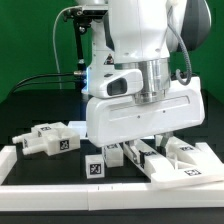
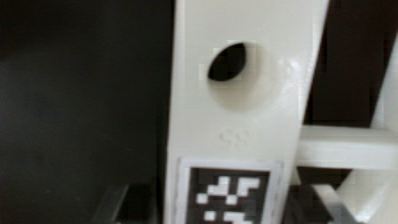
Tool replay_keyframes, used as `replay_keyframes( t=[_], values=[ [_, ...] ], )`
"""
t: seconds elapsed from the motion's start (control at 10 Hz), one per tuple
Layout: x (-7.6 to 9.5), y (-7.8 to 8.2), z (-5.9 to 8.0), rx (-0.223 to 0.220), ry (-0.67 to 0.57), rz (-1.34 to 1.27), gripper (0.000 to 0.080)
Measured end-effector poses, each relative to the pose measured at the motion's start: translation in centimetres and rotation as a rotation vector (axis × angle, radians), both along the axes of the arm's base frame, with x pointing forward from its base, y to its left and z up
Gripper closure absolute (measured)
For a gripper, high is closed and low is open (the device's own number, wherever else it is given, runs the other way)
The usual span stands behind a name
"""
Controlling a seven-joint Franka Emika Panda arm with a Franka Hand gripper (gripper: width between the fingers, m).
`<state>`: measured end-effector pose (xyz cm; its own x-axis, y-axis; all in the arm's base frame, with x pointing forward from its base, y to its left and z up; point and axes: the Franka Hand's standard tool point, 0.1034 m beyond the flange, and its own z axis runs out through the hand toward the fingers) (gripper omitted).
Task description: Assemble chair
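Note:
My gripper [image 1: 140,148] hangs low over the table, among the white chair parts near the front rail. In the wrist view a long white chair bar [image 2: 231,110] with an oval hole and a square tag runs between my fingers [image 2: 150,200]. The jaws are closing around both its sides, but the gripper [image 2: 231,205] is not yet shut on it. Two tagged chair pieces [image 1: 45,140] lie at the exterior view's left. A small tagged block [image 1: 97,167] stands just in front of the hand. A larger tagged chair panel [image 1: 185,160] lies at the right. The bar's far end is hidden by the hand.
A long white border rail [image 1: 60,186] runs along the front and another rail [image 1: 8,160] runs down the exterior view's left side. The table is black. A second white bar [image 2: 347,150] meets the long bar crosswise in the wrist view.

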<state>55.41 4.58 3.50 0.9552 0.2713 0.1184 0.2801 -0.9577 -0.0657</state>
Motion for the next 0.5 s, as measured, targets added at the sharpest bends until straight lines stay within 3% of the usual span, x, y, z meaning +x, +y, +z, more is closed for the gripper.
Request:
replay_keyframes(
  t=[0.2, 0.3, 0.5],
  values=[
    [-0.5, 1.1, 5.6, 0.004, 0.036, -0.042, 0.0502],
    [-0.6, 1.7, 7.7, 0.005, 0.034, -0.034, 0.0502],
    [-1.1, 2.8, 8.5, 0.000, -0.015, -0.017, 0.0527]
  ],
)
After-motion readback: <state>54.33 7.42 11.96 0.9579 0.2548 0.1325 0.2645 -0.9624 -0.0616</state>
